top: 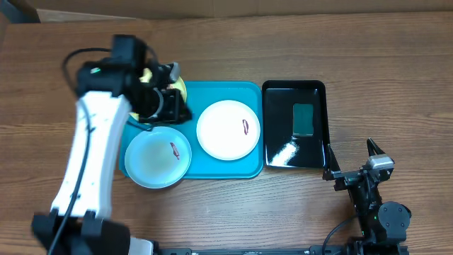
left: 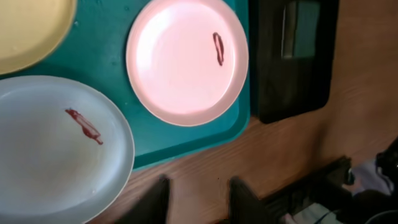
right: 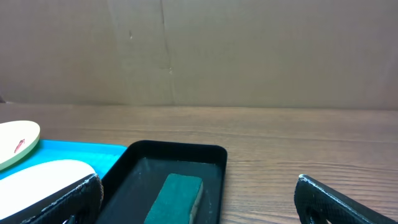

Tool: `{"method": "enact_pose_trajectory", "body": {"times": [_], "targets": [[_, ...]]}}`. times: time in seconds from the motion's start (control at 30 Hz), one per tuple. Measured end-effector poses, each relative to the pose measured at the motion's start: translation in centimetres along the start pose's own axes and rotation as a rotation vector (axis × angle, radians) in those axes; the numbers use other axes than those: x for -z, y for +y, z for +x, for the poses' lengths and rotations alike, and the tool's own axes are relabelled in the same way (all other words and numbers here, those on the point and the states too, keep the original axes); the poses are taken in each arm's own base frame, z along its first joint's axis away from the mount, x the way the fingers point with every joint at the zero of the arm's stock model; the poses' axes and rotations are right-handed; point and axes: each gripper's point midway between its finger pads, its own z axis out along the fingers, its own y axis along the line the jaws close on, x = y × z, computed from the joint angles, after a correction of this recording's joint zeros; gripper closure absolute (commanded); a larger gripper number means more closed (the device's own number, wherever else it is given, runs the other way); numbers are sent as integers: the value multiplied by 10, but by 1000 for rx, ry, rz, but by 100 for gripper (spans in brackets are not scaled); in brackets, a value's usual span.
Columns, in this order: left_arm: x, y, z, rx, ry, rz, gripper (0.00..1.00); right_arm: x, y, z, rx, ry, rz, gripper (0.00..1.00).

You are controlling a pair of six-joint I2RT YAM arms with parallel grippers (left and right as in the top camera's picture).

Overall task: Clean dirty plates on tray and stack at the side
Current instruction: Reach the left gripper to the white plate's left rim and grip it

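Note:
The turquoise tray (top: pixel 212 172) lies mid-table with three plates. The white plate (top: pixel 228 129) sits right of centre on it, with a smear near its right rim. The pale blue plate (top: pixel 157 157) overhangs the tray's front left corner and has a reddish smear. The yellow-green plate (top: pixel 180 86) at the back left is mostly hidden by my left arm. My left gripper (top: pixel 177 108) hangs above the tray's back left, open and empty. In the left wrist view, its fingers (left: pixel 200 199) frame bare wood below the pale blue plate (left: pixel 56 149) and the white plate (left: pixel 180 59). My right gripper (top: pixel 354 170) is open, near the front right.
A glossy black tray (top: pixel 316 142) stands right of the turquoise tray and holds a green sponge (top: pixel 303 119). In the right wrist view the sponge (right: pixel 177 196) lies between my open fingers (right: pixel 205 202). A cardboard wall runs along the table's far edge.

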Motion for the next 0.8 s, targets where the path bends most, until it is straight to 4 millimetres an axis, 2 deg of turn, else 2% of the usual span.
{"method": "enact_pose_trajectory", "body": {"times": [0.1,0.13,0.23,0.27,0.3,0.47,0.57,0.8], "targets": [[-26,-10,-2,-26,59,9,0,0,0,0,0,0,0,0],[-34,-13,-5,-37,67,15,7,0,0,0,0,0,0,0],[-53,-18,-17,-55,63,23,74,0,0,0,0,1,0,0],[-58,-18,-20,-55,64,22,88,0,0,0,0,0,0,0],[-62,-16,-21,-49,65,17,92,0,0,0,0,0,0,0],[-78,9,-17,61,115,-113,81,0,0,0,0,0,0,0],[-90,23,-15,100,142,-207,79,0,0,0,0,0,0,0],[-115,35,-9,102,193,-320,76,0,0,0,0,0,0,0]]}}
